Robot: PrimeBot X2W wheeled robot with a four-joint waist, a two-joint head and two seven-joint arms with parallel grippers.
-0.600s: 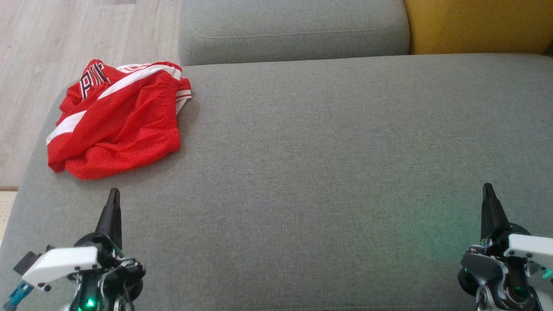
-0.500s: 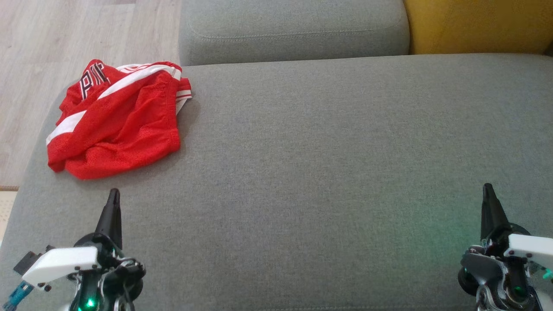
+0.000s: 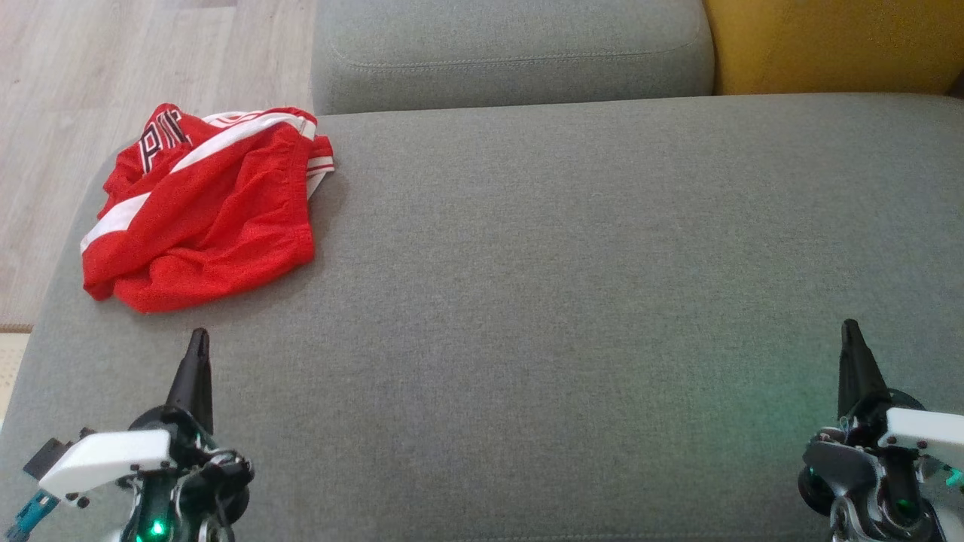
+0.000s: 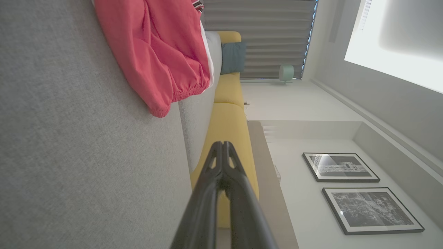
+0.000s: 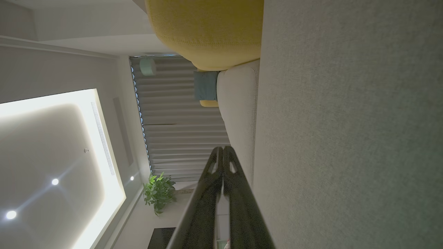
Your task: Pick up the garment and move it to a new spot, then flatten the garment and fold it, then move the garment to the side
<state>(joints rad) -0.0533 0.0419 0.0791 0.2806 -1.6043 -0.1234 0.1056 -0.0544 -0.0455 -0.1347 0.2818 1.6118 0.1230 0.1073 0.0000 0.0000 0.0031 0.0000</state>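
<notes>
Left gripper (image 3: 197,337) at lower left of head view: fingers (image 3: 192,384) pressed together, tips pointing up frame, nothing held. Right gripper (image 3: 849,328) at lower right: same pose, fingers together, empty. Left wrist (image 3: 105,459), right wrist (image 3: 919,430) at bottom corners, green lights glowing.

We see the jersey (image 3: 160,144) bunched on the seat cushion's (image 3: 565,263) far-left corner. Back cushion (image 3: 512,53) sits behind seat cushion, floor (image 3: 68,90) to its left. L gripper (image 3: 198,336) at its near-left, R gripper (image 3: 849,327) near-right.
</notes>
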